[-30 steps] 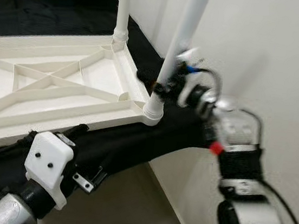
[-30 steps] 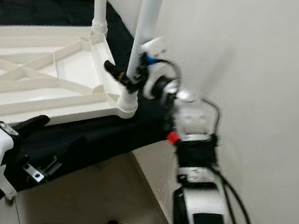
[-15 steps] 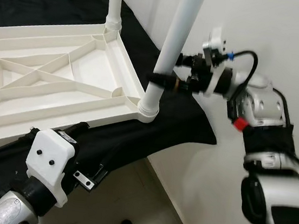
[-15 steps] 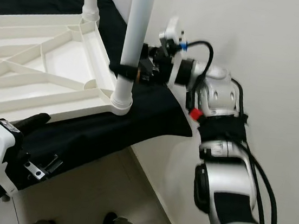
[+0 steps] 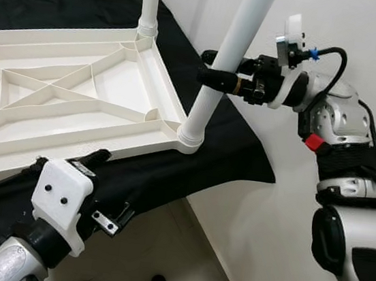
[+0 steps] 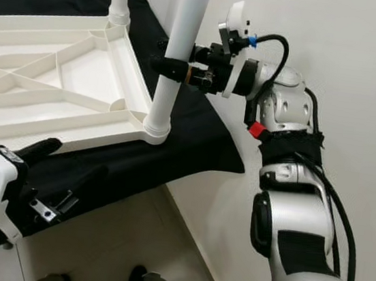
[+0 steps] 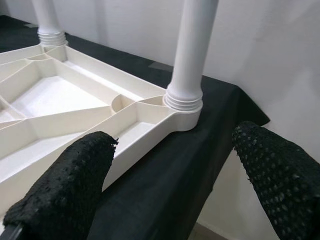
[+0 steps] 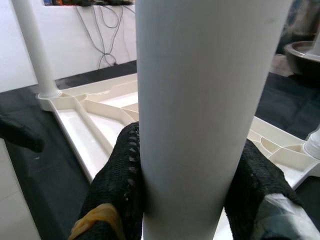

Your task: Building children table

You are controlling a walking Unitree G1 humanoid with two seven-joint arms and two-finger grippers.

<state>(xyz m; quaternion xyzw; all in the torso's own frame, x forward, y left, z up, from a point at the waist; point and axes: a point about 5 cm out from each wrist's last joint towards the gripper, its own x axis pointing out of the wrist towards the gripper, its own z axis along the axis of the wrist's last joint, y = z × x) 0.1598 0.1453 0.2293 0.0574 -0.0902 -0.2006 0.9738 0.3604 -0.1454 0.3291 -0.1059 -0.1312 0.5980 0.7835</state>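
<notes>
right tool (image 5: 213, 77) clamping table leg (image 5: 227, 56), wall cables (image 8: 107, 30) beyond

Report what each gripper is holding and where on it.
The right gripper clamps the near table leg partway up its shaft, above the corner socket. The left gripper is open and holds nothing.

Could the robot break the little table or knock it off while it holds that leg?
Maybe. The right gripper is shut on the near table leg, which leans rather than standing straight in its corner socket, so pushing sideways might strain the socket. That corner of the upturned tabletop also sits close to the edge of the black cloth, so a tug could slide it off. The left gripper is open and touching nothing, so nothing steadies the tabletop.
</notes>
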